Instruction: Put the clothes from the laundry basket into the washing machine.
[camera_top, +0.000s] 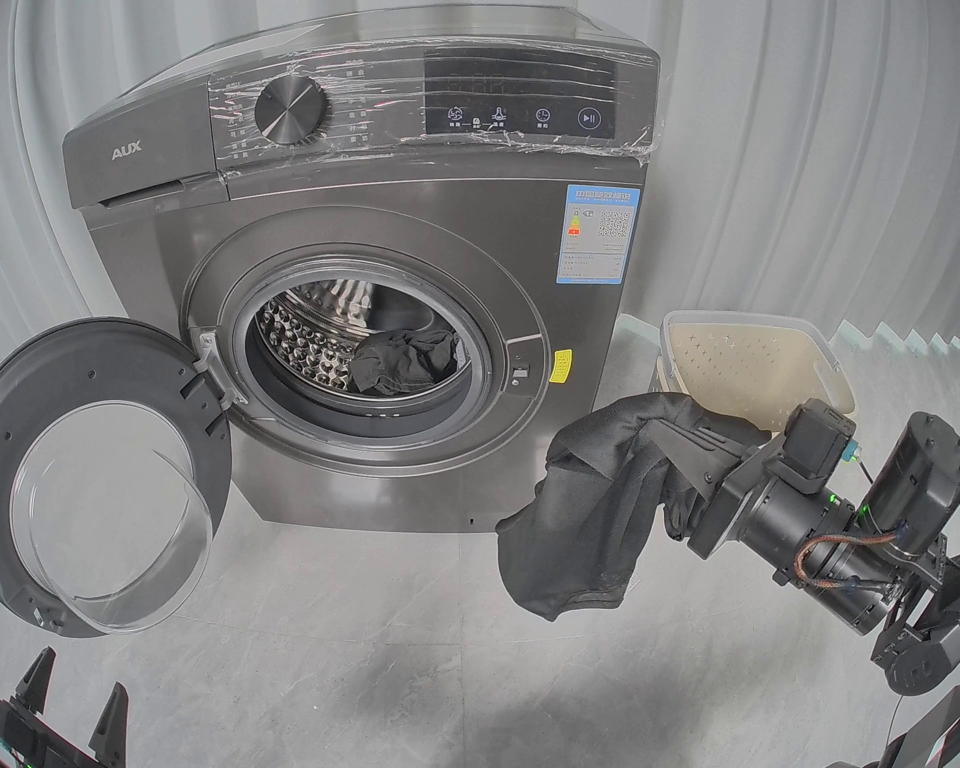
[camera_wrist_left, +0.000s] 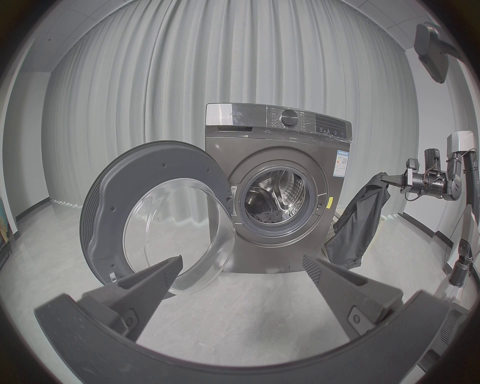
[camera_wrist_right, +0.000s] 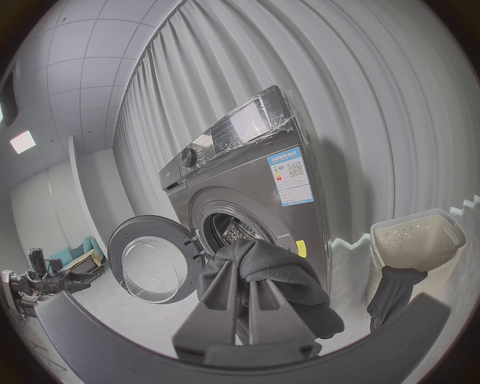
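Carrying a dark garment (camera_top: 590, 510) is the step in hand. My right gripper (camera_wrist_right: 243, 275) is clenched on its bunched top, and the rest hangs free above the floor, just off the right front corner of the washing machine (camera_top: 400, 210), between the laundry basket (camera_top: 745, 320) and the drum opening (camera_top: 300, 330). The door (camera_top: 100, 480) stands swung wide to the machine's left, and another dark piece (camera_top: 405, 360) lies inside the drum near the front lip. My left gripper (camera_wrist_left: 240, 260) is released, fingers spread, low by the open door and holding nothing.

The next move, as I judge it, is to swing the load across to the opening and push it past the lip before I let go — the cloth hangs long, so the loose tail could catch on the rim or spill out over it.

From my right wrist I see dark cloth (camera_wrist_right: 395, 295) hanging just before the basket's front edge. Whether it is my garment's tail or a separate piece I cannot tell, so I can't say how much remains.
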